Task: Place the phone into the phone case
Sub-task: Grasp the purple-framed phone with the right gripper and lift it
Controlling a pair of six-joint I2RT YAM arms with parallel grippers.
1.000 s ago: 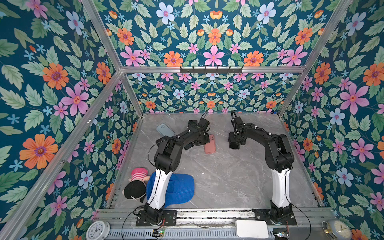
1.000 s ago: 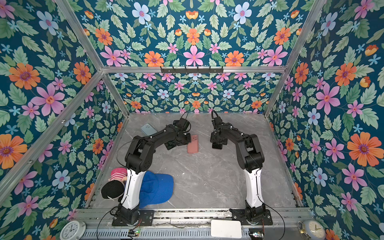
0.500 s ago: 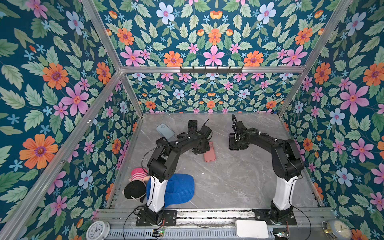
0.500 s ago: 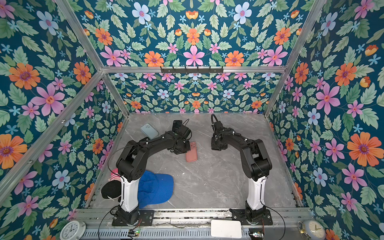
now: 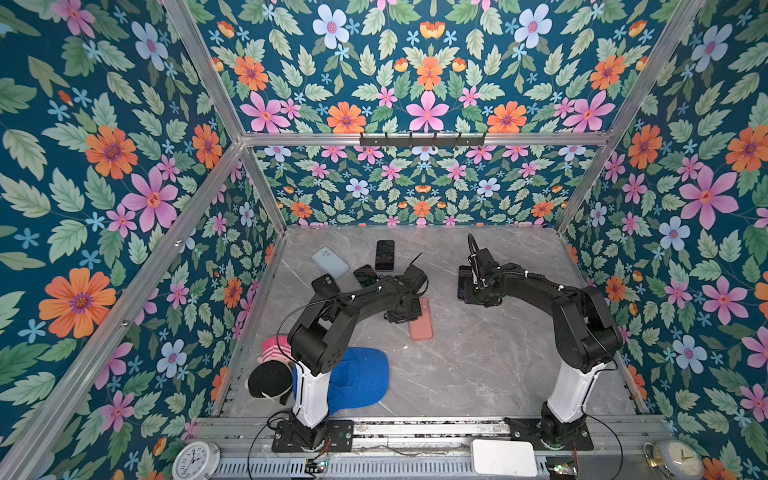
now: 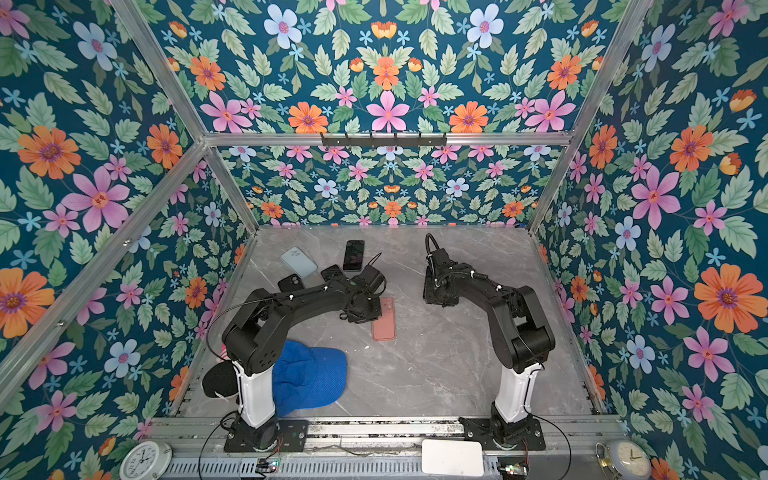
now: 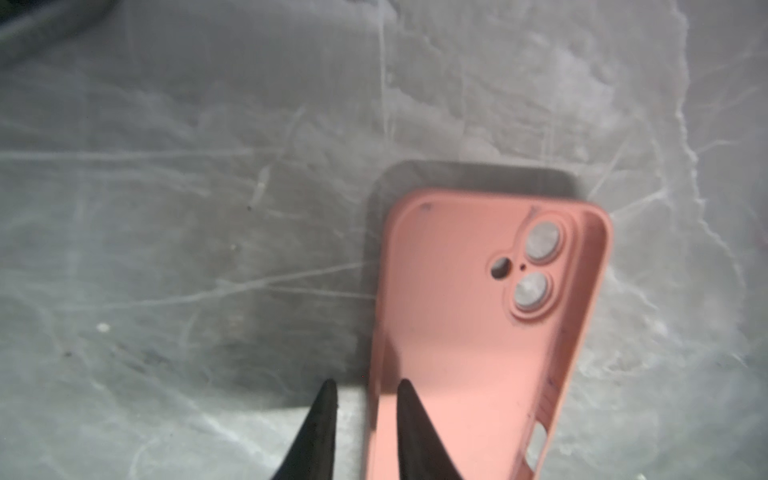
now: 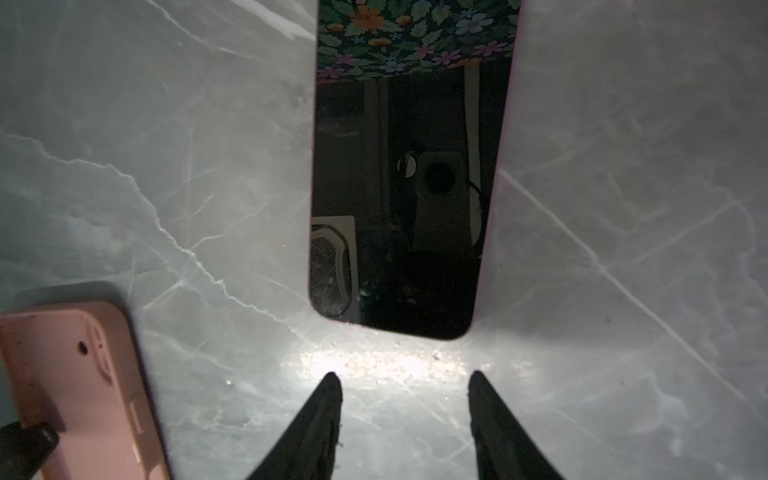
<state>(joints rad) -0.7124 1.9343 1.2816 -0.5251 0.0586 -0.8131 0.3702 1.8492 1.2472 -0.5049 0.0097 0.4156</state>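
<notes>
The pink phone case (image 5: 422,322) (image 6: 384,322) lies open side up on the marble table. My left gripper (image 7: 365,384) straddles one long side wall of the case (image 7: 478,332), jaws apart, one finger inside and one outside, with a gap to the wall. The black phone (image 8: 399,187) lies screen up just beyond the tips of my right gripper (image 8: 401,376), which is open with nothing between its fingers. In both top views the right gripper (image 5: 478,291) covers most of the phone (image 5: 463,276). A corner of the case (image 8: 70,374) shows in the right wrist view.
At the back left lie a light blue case (image 5: 330,262), a black phone (image 5: 385,254), another dark phone (image 5: 365,275) and a black case (image 5: 326,284). A blue cap (image 5: 357,380) and a pink striped thing (image 5: 274,349) sit by the left arm's base.
The left arm drew the pink case toward the table's front, then its jaws parted from shut. The right gripper's jaws narrowed somewhat and stayed by the black phone.
</notes>
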